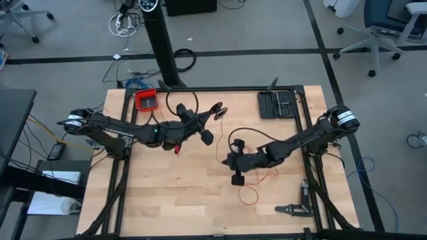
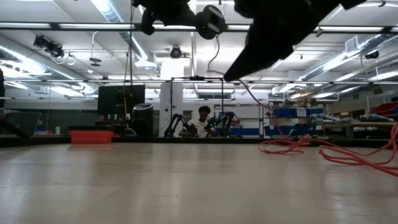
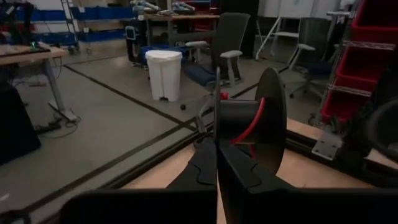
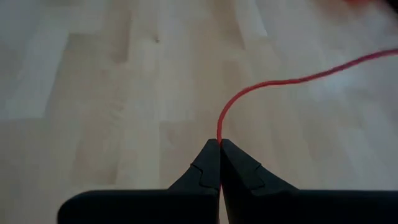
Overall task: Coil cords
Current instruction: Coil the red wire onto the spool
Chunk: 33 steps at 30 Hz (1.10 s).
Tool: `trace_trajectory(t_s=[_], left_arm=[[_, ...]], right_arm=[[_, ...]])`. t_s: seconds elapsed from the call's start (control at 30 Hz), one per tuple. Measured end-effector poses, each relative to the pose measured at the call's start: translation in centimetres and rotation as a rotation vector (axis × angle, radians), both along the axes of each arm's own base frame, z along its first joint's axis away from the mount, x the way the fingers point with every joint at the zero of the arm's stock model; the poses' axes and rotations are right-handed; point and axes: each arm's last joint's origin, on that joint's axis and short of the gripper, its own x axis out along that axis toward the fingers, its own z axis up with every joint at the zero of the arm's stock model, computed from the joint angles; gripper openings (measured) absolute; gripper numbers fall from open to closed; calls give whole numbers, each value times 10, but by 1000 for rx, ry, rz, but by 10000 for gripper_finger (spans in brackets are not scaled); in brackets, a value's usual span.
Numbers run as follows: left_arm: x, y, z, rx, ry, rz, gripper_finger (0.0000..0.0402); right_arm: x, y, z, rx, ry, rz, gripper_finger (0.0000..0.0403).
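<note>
Fingers of my right gripper [image 4: 219, 144] are pressed together on the thin red cord [image 4: 261, 87], pinching it right at their tips, above the bare wood of the table [image 1: 167, 200]. From the pinch the cord curves away over the boards, and its loose loops [image 1: 257, 190] lie on the table near the pliers [image 1: 293, 208], on the tool case [image 1: 277, 104] side of the table. My left gripper [image 3: 217, 109] is raised near the red tray [image 1: 146, 100], its fingers closed flat on a black spool [image 3: 258, 121] with a strand of red across its face. A black cable loop [image 1: 181, 101] on my left arm arches above the table beside the tray.
</note>
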Motion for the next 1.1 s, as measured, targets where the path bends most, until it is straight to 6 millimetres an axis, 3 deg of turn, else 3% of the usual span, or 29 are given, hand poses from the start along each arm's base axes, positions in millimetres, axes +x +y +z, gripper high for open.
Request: trace_trajectory(t_s=[0.27,0.37,0.6,0.83,0.93,1.1], left_arm=[[6,-1,-8,-30,3,-32,3],[6,1,-9,-31,2,-31,3],[7,0,-9,-30,7,-50,3],[7,0,-9,9,42,-64,3],[8,-1,-9,4,38,-105,3],[9,-2,-6,-6,5,-159,3]], right_arm=[[0,17,31,-71,-68,109,1],[-1,21,32,-98,-70,124,6],[-4,22,30,-100,-43,100,55],[-14,28,47,-141,-105,136,89],[-26,31,60,-232,-149,54,86],[-46,29,69,-384,-196,-247,74]])
